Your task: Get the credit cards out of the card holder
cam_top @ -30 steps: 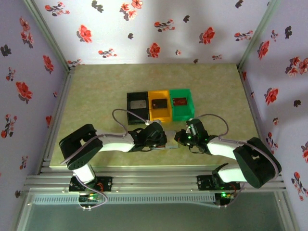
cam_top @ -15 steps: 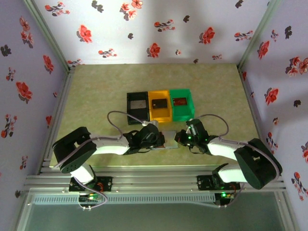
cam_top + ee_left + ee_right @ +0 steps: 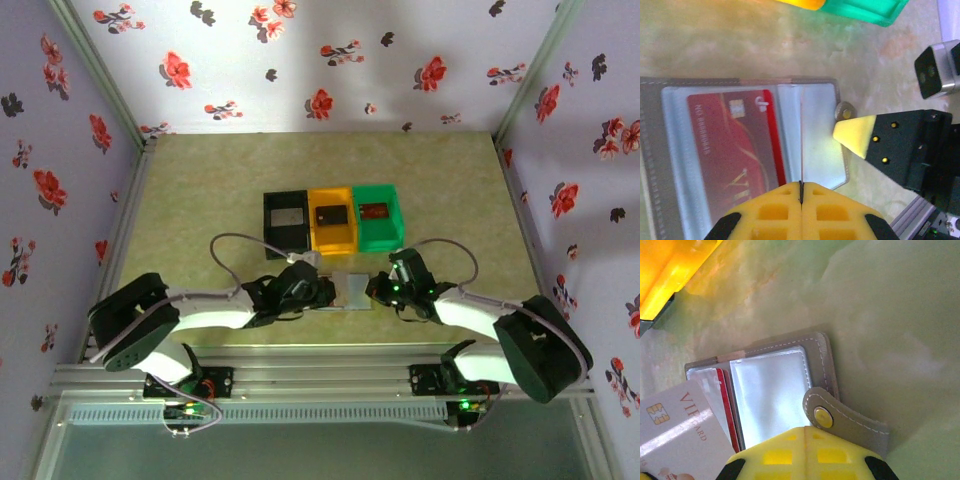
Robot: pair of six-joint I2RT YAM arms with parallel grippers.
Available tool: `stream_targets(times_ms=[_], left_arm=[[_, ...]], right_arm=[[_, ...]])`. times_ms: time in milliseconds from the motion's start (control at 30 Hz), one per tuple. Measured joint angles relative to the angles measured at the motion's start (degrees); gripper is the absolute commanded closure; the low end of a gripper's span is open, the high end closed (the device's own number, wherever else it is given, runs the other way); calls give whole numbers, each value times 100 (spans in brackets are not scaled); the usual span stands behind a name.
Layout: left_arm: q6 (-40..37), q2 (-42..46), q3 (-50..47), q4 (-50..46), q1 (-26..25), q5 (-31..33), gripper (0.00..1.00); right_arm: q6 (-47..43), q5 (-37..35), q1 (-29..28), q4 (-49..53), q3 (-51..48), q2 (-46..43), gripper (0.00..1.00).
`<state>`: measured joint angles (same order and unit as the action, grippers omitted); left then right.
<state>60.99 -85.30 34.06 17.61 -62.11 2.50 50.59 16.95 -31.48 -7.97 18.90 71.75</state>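
The grey card holder point(image 3: 353, 290) lay open on the mottled table point(image 3: 200, 190), just in front of the orange bin point(image 3: 332, 222) and between the two grippers; the black bin point(image 3: 286, 222) stood to the left of the orange one and the green bin point(image 3: 378, 218) to its right, each with a card lying in it.

The left gripper point(image 3: 801, 186) had its yellow fingers closed on a thin light card point(image 3: 675, 430), which its own wrist camera saw edge-on and which showed in the right wrist view as a pale card with a chip, lying over the holder's left part; a red card point(image 3: 735, 150) sat inside a clear sleeve of the left panel.

The right gripper point(image 3: 804, 436) was shut with nothing visible between its fingers; its tip stood at the holder's right edge, just beside the snap tab point(image 3: 840, 417); whether it touched the tab could not be told.
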Motion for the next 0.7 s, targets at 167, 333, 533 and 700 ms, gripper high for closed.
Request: stream_targets(times_ms=[167,333,533,700], left_arm=[[-59,348,-262,-2,0,17,100],[-256,848,-483,50,0,48,100],[-470,1381,-802,330,-2,33,100],[-577,1574,-933,531,-4,-107,100]], right_arm=[[-127,2,0,238,-26,-216,97],[-264,15,0,407,-31,-734,77],[-409,216,0,306,-197,-1692,52],[-358,511,0,-188,-557,-2428,45]])
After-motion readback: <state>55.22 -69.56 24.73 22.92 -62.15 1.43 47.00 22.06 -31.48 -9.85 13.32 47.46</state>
